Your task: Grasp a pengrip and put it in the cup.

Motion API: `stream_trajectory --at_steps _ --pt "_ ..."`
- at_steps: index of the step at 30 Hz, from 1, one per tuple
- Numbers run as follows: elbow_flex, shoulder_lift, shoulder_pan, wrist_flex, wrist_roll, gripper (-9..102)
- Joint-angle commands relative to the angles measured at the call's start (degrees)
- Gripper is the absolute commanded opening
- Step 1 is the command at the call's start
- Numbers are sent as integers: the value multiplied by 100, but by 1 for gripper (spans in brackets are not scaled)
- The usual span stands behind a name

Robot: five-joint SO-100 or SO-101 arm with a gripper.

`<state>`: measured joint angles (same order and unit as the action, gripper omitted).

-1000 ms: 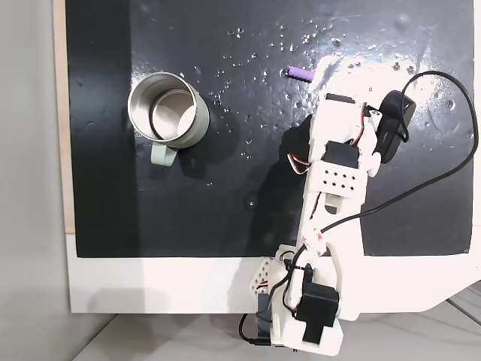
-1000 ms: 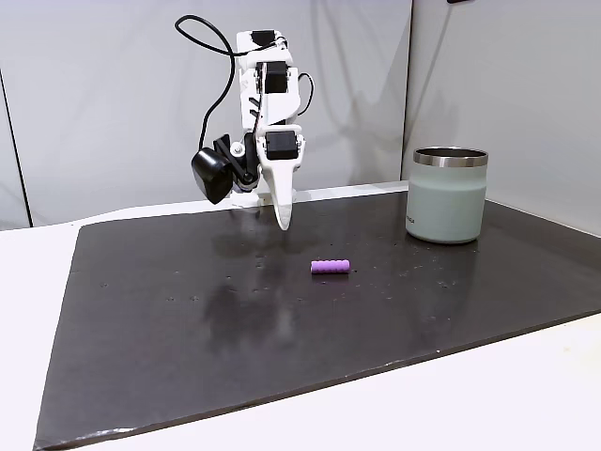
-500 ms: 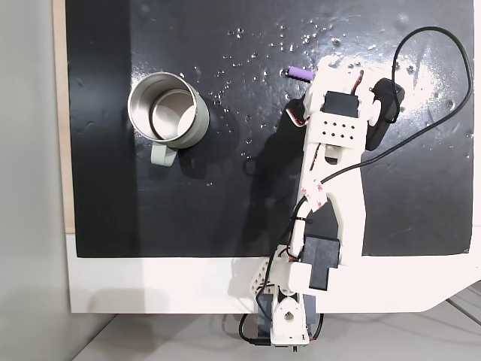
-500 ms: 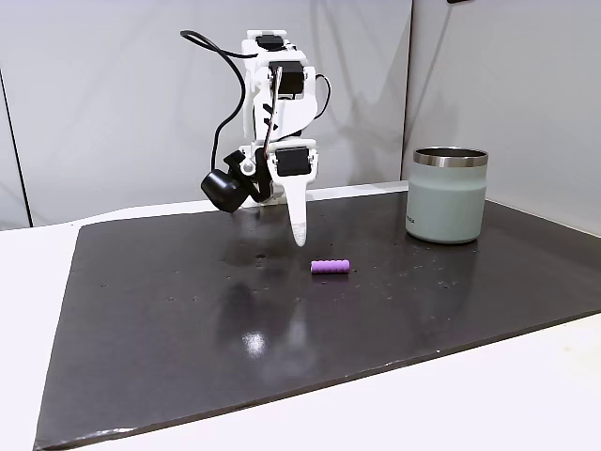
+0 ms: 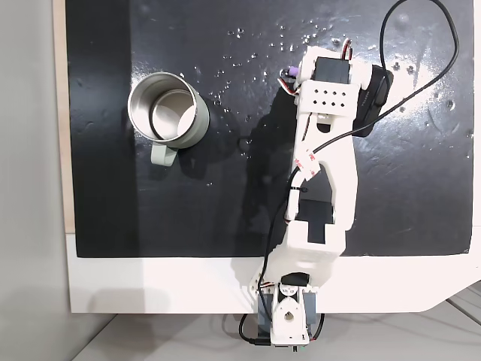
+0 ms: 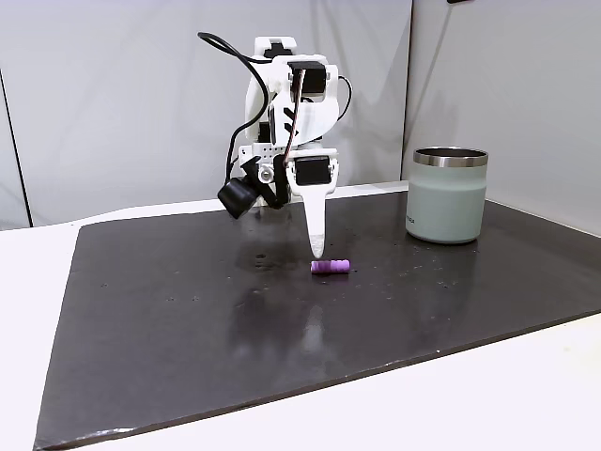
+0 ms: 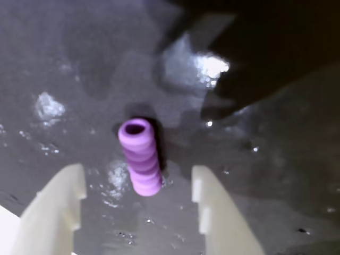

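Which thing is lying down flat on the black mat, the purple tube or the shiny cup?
The purple pengrip lies on its side beneath the open gripper. The cup stands upright, open mouth up.

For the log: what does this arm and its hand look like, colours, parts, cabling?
The arm is white printed plastic with black servo blocks and a plate of small round holes near the wrist. A black cable loops over it, with thin red and white wires along the links. A black camera hangs at the wrist. The hand has two pale, tapered fingers.
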<state>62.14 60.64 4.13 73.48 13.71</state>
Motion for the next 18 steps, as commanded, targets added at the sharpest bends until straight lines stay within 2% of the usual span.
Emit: stream_trajectory --at_steps 1,8,13,16,18 --pt "-738 -193 9 255 -70 26" --pt "-1547 -773 -9 633 -176 26" --pt "-2628 -1608 -18 1310 -220 26" --pt "-3735 -2276 9 1863 -316 25" --pt "-5291 -3138 26 2558 -387 24"
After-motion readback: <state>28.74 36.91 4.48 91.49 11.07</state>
